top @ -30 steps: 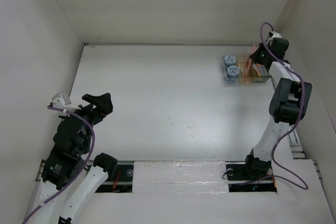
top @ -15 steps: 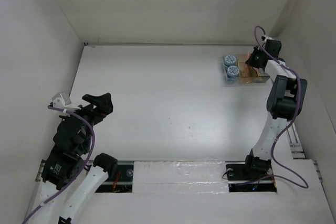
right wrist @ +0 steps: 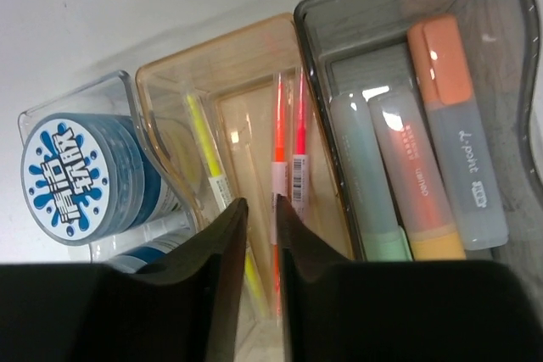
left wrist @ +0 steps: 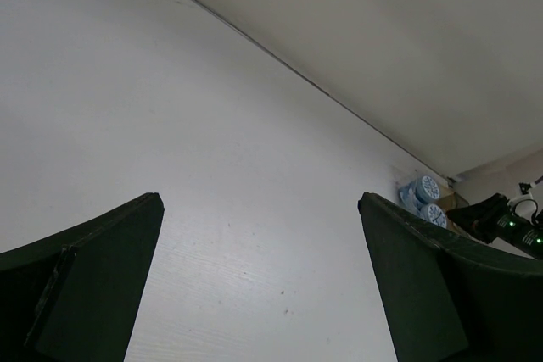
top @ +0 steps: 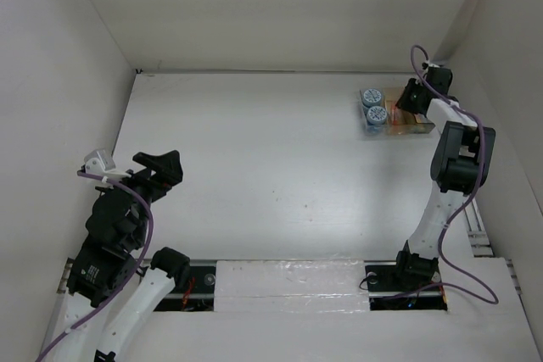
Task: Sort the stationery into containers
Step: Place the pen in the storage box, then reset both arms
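Up close, the right gripper (right wrist: 260, 205) has its fingers (right wrist: 204, 277) slightly parted, apparently gripping nothing, over thin pens (right wrist: 277, 142) in the amber middle compartment of the organiser (right wrist: 221, 44). Blue-and-white pots (right wrist: 68, 177) sit left of them, markers (right wrist: 424, 167) right. The left gripper (left wrist: 259, 209) gapes wide, empty.

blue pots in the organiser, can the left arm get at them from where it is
Probably not: the pots sit far right, across the table from the left gripper, and the right arm crowds the organiser.
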